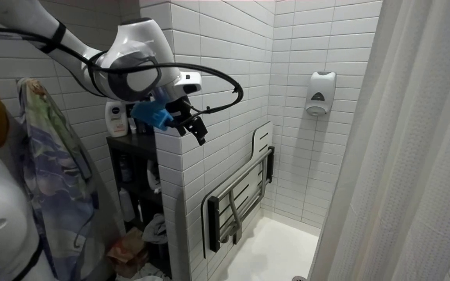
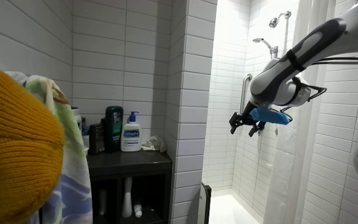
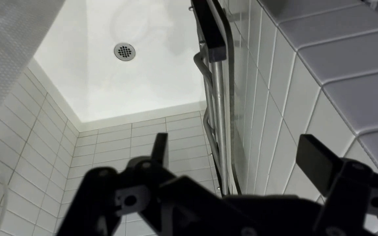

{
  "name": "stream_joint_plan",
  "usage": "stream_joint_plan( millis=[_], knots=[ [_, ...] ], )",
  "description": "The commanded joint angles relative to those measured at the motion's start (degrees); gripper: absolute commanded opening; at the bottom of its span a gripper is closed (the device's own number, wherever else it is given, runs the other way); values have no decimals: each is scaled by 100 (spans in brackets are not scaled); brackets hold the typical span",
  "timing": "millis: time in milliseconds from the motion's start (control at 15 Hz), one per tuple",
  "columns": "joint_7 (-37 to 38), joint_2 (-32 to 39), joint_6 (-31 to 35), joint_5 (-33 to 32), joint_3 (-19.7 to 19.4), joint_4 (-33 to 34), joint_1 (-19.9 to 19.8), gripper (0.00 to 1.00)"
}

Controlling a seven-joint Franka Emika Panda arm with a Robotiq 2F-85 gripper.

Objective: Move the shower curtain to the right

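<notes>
The shower curtain is a tall white textured sheet with soft vertical folds, hanging along the right side in an exterior view. It also hangs behind the arm in an exterior view, where the arm hides part of it. In the wrist view its edge fills the upper left corner. My gripper is open and empty, beside the end of the tiled partition and well apart from the curtain. It also shows in an exterior view. In the wrist view its two fingers stand wide apart with nothing between them.
A folded shower seat is mounted on the tiled partition wall. A soap dispenser hangs on the back wall. A black shelf with bottles, a patterned cloth and a mustard knit item are nearby.
</notes>
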Motion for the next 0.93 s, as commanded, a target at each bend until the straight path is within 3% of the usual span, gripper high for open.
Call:
stream_joint_plan(
  millis=[0,267,467,533,867],
  knots=[
    [-108,-911,-1156,-757,-597,-1,268,100],
    [-237,-1611,-1640,-1026,-918,-91,587,100],
    [-99,-1866,-1818,-1059,-860,26,742,100],
    [-42,-1635,-1657,-1059,-896,28,683,100],
    [-45,-1819,-1745,-1047,-885,24,776,100]
  ],
)
